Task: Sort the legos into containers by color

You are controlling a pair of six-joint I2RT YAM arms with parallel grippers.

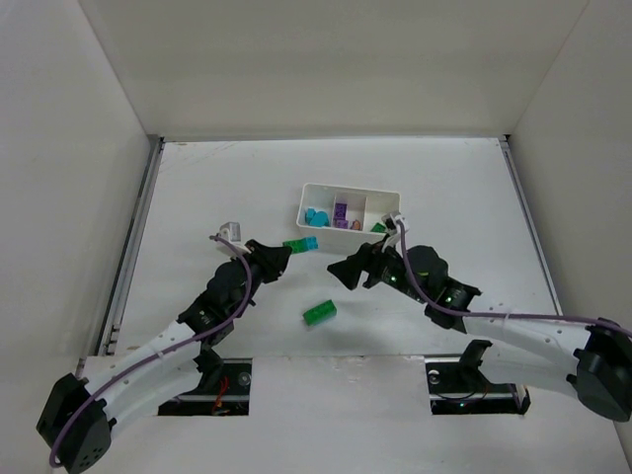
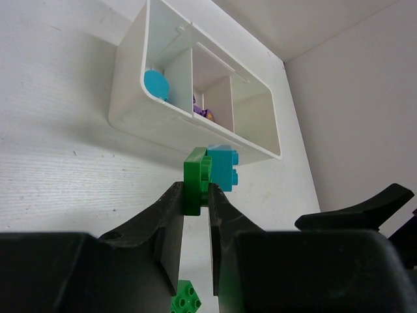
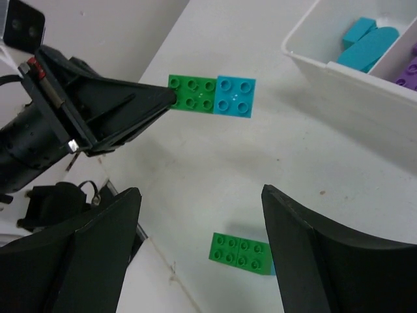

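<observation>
My left gripper (image 1: 283,253) is shut on a green lego (image 1: 293,245) joined end to end with a cyan lego (image 1: 308,243), held above the table just short of the tray. In the left wrist view the fingers (image 2: 171,208) pinch the green lego (image 2: 195,177), and the cyan one (image 2: 223,167) sticks out beyond it. The right wrist view shows the same pair (image 3: 210,94). My right gripper (image 1: 343,273) is open and empty (image 3: 201,192) above a second green lego (image 1: 319,313) lying on the table (image 3: 240,252). The white tray (image 1: 350,188) holds cyan legos (image 1: 316,216) on the left and purple ones (image 1: 341,212) in the middle.
The tray's right compartment holds a small green piece (image 1: 378,227). The tray's near wall (image 2: 133,98) faces the left gripper. White walls enclose the table on three sides. The second green lego also shows under the left fingers (image 2: 186,297).
</observation>
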